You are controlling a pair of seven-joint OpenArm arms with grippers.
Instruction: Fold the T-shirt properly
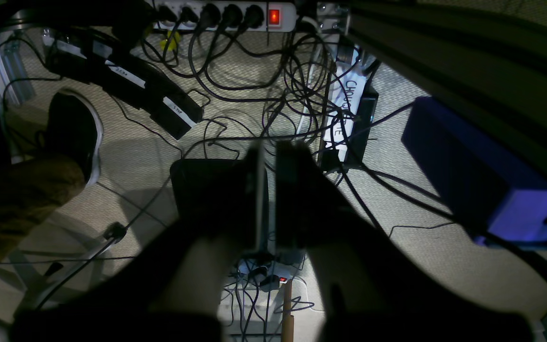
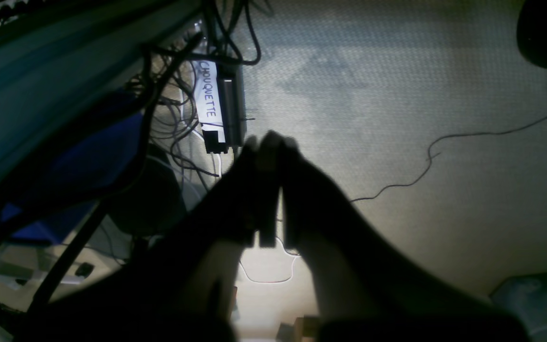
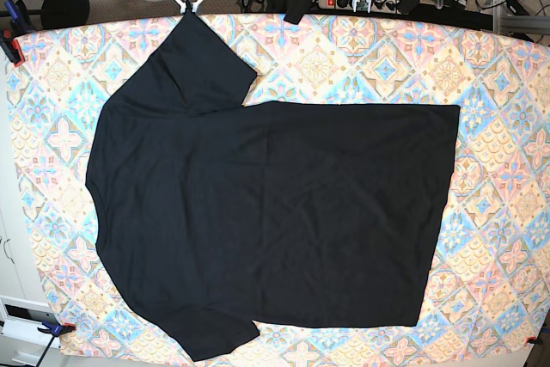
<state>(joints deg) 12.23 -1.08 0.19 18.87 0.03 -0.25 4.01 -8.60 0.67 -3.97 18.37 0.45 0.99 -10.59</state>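
Observation:
The black T-shirt lies spread flat on the table in the base view. Its shoulders are to the left, its hem to the right, and one sleeve points to the far edge, the other to the near edge. Neither wrist view shows it. Both wrist cameras look down at the carpeted floor beyond the table. My left gripper has its fingers nearly together with nothing between them. My right gripper is shut and empty. I can make out both grippers at the top edge of the base view.
A patterned cloth covers the table, clamped at the left edge. Below the left gripper are a power strip, tangled cables, a labelled black box, a blue box and a shoe.

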